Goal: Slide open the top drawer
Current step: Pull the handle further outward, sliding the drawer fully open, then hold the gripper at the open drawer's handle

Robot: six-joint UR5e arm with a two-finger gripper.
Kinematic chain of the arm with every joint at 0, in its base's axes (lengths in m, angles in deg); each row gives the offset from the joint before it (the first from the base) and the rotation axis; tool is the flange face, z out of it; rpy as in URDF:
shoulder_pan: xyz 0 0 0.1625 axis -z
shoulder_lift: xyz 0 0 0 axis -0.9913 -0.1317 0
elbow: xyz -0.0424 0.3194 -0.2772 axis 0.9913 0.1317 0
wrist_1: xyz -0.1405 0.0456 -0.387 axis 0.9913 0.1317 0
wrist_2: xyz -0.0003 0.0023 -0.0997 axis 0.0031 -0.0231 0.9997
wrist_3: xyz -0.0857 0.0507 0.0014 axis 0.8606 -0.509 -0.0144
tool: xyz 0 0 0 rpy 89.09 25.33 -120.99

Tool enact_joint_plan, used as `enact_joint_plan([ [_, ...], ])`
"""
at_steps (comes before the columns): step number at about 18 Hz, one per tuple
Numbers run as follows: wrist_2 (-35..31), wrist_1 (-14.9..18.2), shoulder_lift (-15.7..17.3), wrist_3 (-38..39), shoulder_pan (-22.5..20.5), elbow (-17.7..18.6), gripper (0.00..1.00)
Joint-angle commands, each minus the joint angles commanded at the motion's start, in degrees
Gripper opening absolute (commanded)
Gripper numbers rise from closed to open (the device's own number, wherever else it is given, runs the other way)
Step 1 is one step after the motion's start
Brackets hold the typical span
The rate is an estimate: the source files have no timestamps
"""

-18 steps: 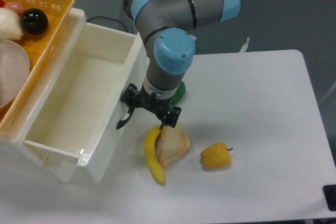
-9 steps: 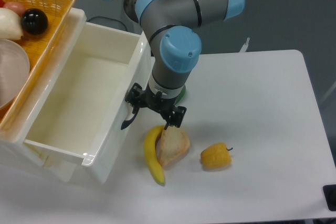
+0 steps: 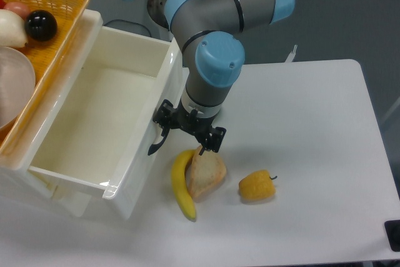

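**Camera view: drawer pulled well out, gripper at its front**

The camera view shows the gripper (image 3: 187, 134) at mid-frame, set at the drawer's front. The fingertips are in view, and the jaws are open, not clamped; the left finger is only hooked at the drawer's edge.

The top drawer (image 3: 134, 167) fills the left half of the frame, its deep white box open to the camera. Over the last second its front and the gripper have shifted together toward the lower right, nearer the banana (image 3: 181, 186) and the bread (image 3: 206, 176). That suggests the pull is working and the task is nearly or fully done; further travel risks pushing the front into the banana.

The lower drawer is hidden beneath the open one. The cabinet is cut off at the left edge, as is the basket (image 3: 62, 4) at upper left. A green thing behind the arm is mostly covered. A yellow pepper (image 3: 256, 186) lies apart, lower right.
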Motion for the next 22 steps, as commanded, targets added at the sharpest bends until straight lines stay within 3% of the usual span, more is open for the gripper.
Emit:
enact_joint_plan([
  [14,0.5,0.8,0.1,1.0,-0.4,0.1,1.00],
  [22,4.6,1.0,0.2,2.7,-0.7,0.1,1.00],
])
